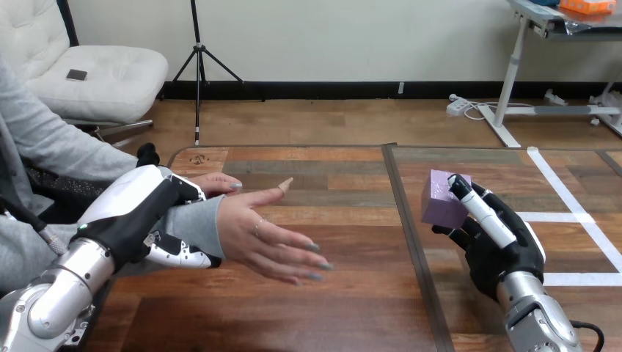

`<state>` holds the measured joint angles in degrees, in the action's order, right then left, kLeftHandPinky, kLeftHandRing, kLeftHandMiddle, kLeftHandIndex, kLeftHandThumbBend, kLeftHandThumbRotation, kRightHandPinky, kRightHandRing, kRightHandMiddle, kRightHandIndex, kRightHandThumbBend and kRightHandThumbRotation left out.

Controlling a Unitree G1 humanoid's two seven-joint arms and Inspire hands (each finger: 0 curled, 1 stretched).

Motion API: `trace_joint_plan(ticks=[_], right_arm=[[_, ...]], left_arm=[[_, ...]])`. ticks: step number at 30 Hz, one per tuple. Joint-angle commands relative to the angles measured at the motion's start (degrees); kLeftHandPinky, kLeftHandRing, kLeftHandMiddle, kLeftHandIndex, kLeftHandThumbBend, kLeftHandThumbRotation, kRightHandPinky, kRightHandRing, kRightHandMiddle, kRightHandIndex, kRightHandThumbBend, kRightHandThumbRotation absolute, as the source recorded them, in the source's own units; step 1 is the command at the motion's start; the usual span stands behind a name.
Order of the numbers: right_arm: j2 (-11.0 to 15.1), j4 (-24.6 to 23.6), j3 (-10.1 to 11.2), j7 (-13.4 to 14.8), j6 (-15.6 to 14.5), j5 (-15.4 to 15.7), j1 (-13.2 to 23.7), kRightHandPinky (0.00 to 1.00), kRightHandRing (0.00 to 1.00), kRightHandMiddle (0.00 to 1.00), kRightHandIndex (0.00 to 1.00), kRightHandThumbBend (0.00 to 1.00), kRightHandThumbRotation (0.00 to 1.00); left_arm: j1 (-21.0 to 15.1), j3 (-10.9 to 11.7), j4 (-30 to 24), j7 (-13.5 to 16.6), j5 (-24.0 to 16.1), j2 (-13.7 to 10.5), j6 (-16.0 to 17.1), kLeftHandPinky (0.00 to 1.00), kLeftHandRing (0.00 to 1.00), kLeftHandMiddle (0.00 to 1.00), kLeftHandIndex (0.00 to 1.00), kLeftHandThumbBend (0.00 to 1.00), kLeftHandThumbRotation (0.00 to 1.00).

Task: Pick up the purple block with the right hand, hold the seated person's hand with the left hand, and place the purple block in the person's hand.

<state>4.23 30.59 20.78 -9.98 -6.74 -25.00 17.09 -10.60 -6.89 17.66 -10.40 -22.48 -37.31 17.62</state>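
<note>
My right hand (497,246) is raised over the right half of the table, with its thumb and fingers pinching the purple block (441,198) at its left side. The person's hand (268,233) reaches in from the left, palm down and fingers spread, over the table's left half. My left hand (150,216) is at the person's wrist (196,226): its fingers curl underneath the grey sleeve and its back lies over the forearm. The block is about a hand's length to the right of the person's fingertips.
The wooden table (352,301) has a dark seam running down its middle and white tape lines (579,213) on its right part. The person's second hand (216,182) lies behind my left hand near the table's far left edge.
</note>
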Motion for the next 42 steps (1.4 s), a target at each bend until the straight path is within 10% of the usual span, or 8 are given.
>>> trace_joint_plan(ticks=[1, 42], right_arm=[[-0.47, -3.24, -0.37, -0.7, 1.28, -0.4, 1.32, 0.31, 0.37, 0.43, 0.43, 0.78, 0.0], [-0.34, -3.32, -0.45, -0.96, 1.53, -0.21, 1.19, 0.31, 0.37, 0.44, 0.43, 0.77, 0.0]], left_arm=[[-3.14, 2.16, -4.59, -0.23, 2.87, 1.25, 0.79, 0.19, 0.25, 0.33, 0.37, 0.7, 0.0], [-2.85, 2.07, -5.85, -2.89, 3.81, 0.54, -0.68, 0.3, 0.37, 0.44, 0.46, 0.79, 0.0]])
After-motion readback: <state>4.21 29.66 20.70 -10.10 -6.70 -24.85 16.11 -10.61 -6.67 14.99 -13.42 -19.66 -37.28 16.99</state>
